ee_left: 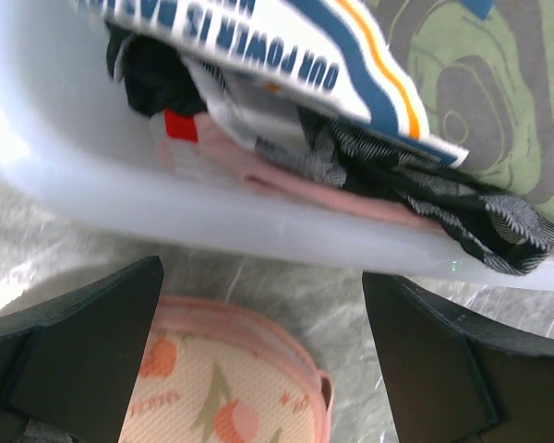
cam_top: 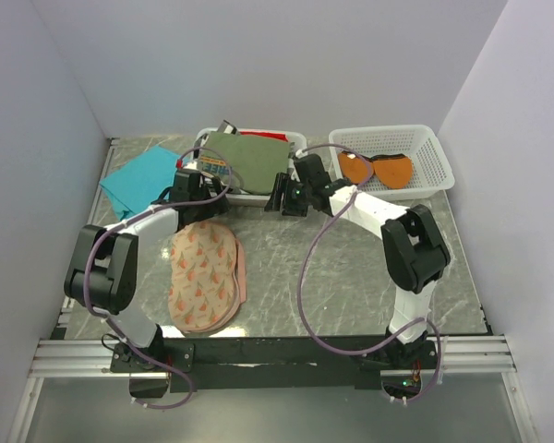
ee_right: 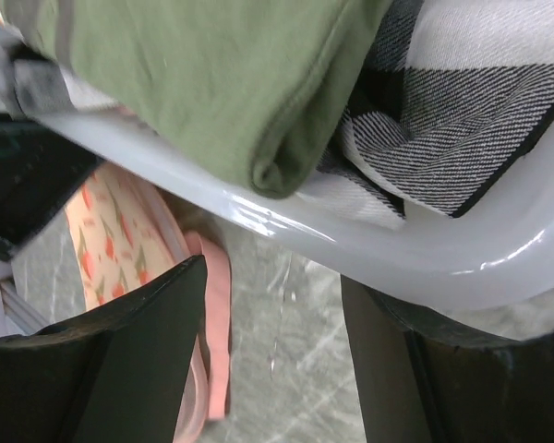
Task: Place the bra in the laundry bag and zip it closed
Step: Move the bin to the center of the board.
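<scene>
The rust-orange bra [cam_top: 377,169] lies in the white mesh basket [cam_top: 434,152] at the back right, away from both grippers. On the table at front left lies the pinkish-beige laundry bag [cam_top: 203,275], flat, with a pink flap showing along its right edge. My left gripper [cam_top: 198,190] hovers open just above the bag's far end. In the left wrist view the bag's rounded end [ee_left: 231,392] sits below the wide-apart fingers [ee_left: 92,351], and nothing is gripped. My right gripper [cam_top: 283,196] stands open over bare table in front of the middle basket. The bag's edge [ee_right: 120,235] shows left of its fingers.
A white basket [cam_top: 258,197] at the back centre holds an olive-green folded garment [cam_top: 251,159] and other clothes. Its rim [ee_right: 397,249] lies close ahead of both grippers. A teal cloth [cam_top: 140,181] lies at the back left. White walls enclose the table.
</scene>
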You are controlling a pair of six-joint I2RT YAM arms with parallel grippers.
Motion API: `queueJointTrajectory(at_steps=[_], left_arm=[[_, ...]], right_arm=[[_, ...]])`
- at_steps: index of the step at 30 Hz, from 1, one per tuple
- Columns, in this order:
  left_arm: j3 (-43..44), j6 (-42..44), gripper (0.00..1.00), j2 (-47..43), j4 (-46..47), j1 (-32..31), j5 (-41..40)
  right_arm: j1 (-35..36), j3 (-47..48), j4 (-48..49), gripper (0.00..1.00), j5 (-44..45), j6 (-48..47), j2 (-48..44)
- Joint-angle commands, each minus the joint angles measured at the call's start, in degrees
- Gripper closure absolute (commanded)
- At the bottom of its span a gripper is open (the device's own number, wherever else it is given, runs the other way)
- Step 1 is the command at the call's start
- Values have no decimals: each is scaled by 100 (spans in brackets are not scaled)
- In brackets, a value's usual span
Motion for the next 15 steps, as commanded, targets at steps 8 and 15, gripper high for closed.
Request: queueJointTrajectory(at_steps=[8, 15], left_arm=[[903, 213, 4, 527, 241, 118, 78], [1458, 283, 4, 1019, 171, 329, 201]], right_arm=[[-292, 1255, 151, 32, 119, -231, 903], [-371, 2186, -165, 32, -110, -336, 1509]])
